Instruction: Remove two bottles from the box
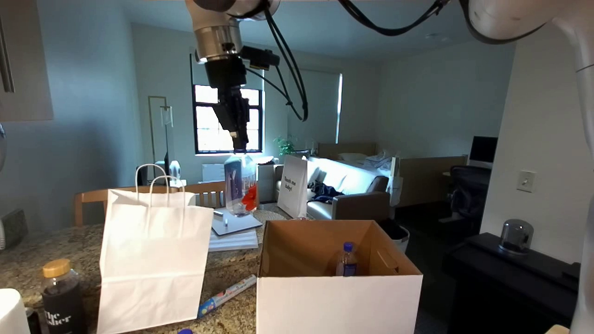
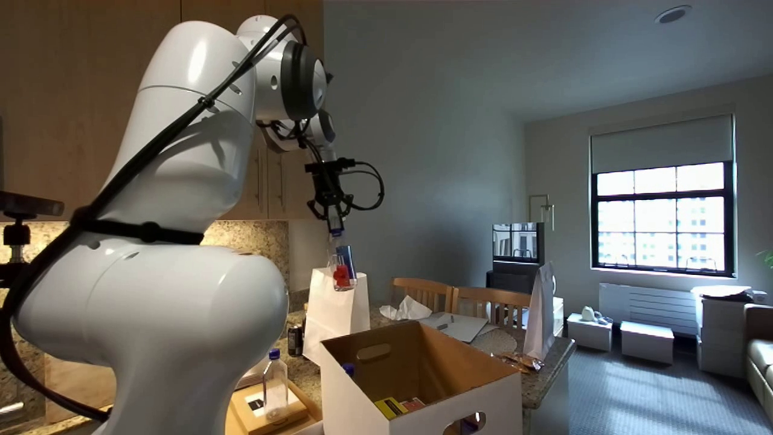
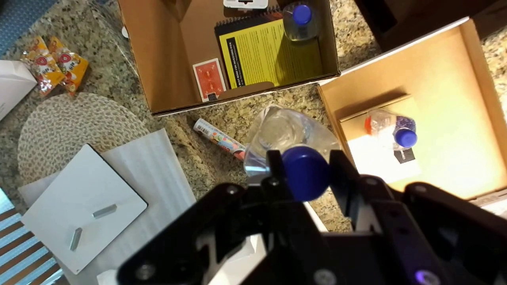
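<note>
My gripper (image 1: 240, 146) is shut on the blue cap of a clear bottle with a reddish label (image 1: 241, 185). The bottle hangs upright in the air, outside the box (image 1: 338, 304). The wrist view shows the cap between the fingertips (image 3: 305, 168) and the bottle body (image 3: 277, 126) below. Another bottle (image 1: 347, 265) stands inside the box; it also shows in the wrist view (image 3: 301, 25). A third bottle (image 2: 276, 386) stands in a shallow cardboard tray (image 3: 455, 99) beside the box, on a small brown package. It also shows in the wrist view (image 3: 390, 126).
A white paper bag with handles (image 1: 153, 260) stands beside the box. A colourful tube (image 1: 227, 294) lies between them. A flat grey board (image 3: 85, 209), a round woven mat (image 3: 79, 130) and snack packets (image 3: 55, 65) lie on the counter. The box holds a yellow notebook (image 3: 257, 51) and a red card pack (image 3: 210, 79).
</note>
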